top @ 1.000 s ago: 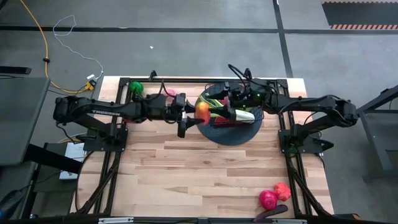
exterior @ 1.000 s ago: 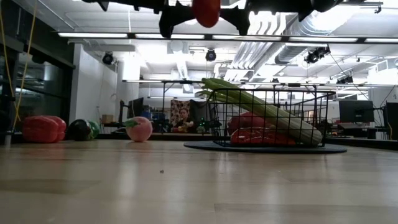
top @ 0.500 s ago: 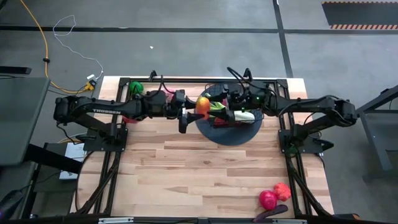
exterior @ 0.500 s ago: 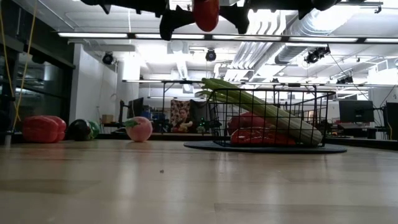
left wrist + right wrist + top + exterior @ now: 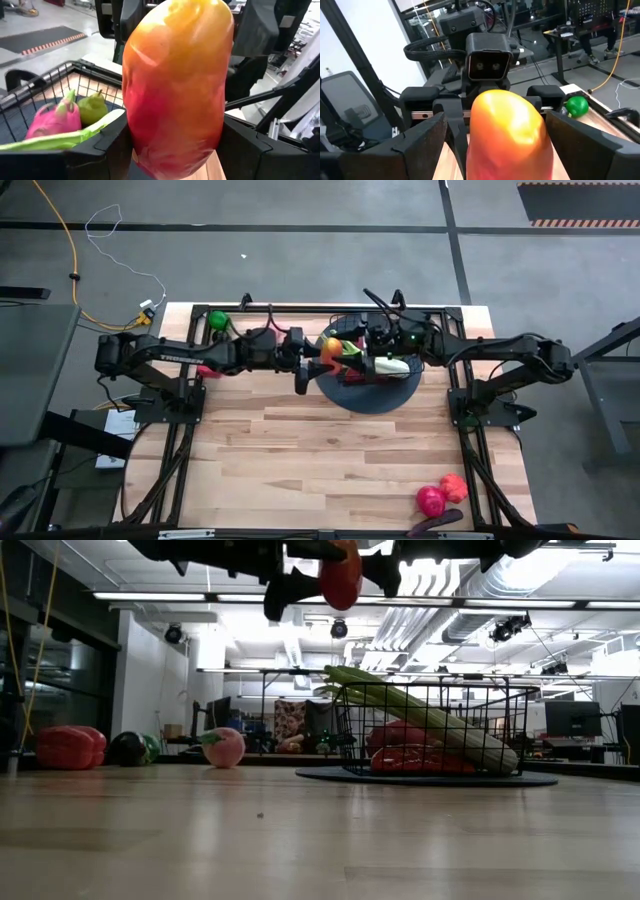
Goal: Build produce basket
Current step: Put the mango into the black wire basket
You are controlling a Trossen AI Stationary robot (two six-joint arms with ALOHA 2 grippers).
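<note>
Overhead view of a wooden table with two dark robot arms meeting near its 12 o'clock edge. Over the last second the left arm had hardly moved, holding a mango [image 5: 330, 348] above the basket's 9 o'clock rim. The left gripper [image 5: 324, 354] pinched the mango between both fingers, high in the air and clear of the table. The right gripper [image 5: 360, 352] hung over the basket facing it, its fingers spread wide to either side of the fruit and apparently not touching it. This probably meant the fruit was about to be handed across or dropped in, so one more piece was close to being added. The mango was smooth and oval, yellow-orange at one end and deep red at the other. The black wire basket stood on its dark round base. It already held long pale celery [image 5: 440, 725] leaning across it, a pink dragon fruit [image 5: 52, 122], a green pear [image 5: 92, 107] and red pieces [image 5: 420, 760]. More produce waited outside: a green ball [image 5: 217, 320] at the 11 o'clock corner, and a pink piece [image 5: 430, 500] and an orange one [image 5: 453, 485] near 5 o'clock, so the basket was not yet finished.
</note>
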